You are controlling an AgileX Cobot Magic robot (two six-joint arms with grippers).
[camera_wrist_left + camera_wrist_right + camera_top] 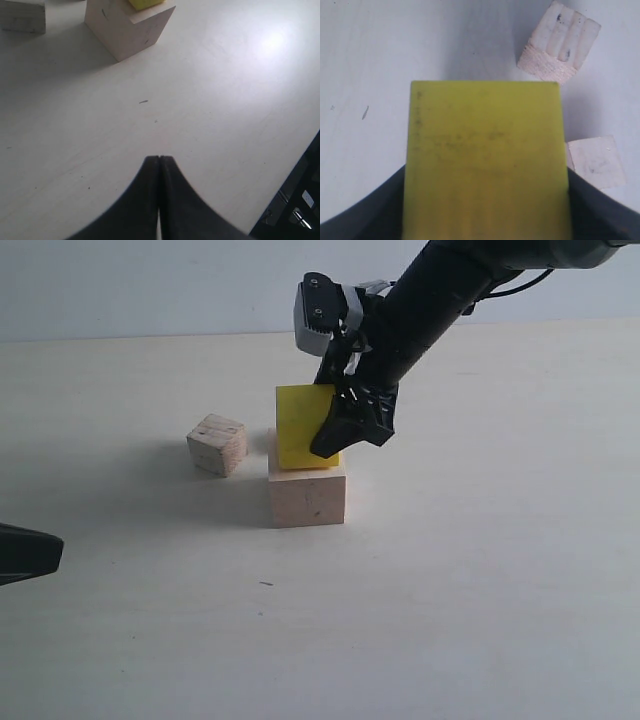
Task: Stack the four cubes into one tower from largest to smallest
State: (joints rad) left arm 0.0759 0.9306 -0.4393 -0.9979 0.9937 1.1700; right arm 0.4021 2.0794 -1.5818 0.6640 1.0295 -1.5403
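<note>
R arm: right claw (pixel 325 445) is clamped on the yellow cube (pixel 303 426), fingers on opposite side faces. In the right wrist view the cube fills the gap between them.

Key relation: the pale largest cube (pixel 307 496) is directly below the yellow one. The bottom face of the yellow looks to be on or just above the pale top; can't tell contact from these views. Faces are roughly square to each other. Cubes, so no long axis to worry about. The yellow sits roughly centred across the pale top in the exterior view. My read: step 2 of the tower is at the seating/release stage.

Next piece: small wooden cube (pixel 217 444), on the tabletop (pixel 480 590), near the stack on its left, not touching. The right wrist view also shows a pale square face (pixel 595 162) just beside the yellow cube. Prob the 4th cube, not sure; it's hidden in the exterior view.

L arm: left claw (pixel 159 161) is closed on nothing, tips touching, low at the left edge, well apart from all cubes. R claw is the nearer one.

Surface: flat, pale, matte, with one dark fleck (pixel 143 101). Open room in front and on the right of the stack.
</note>
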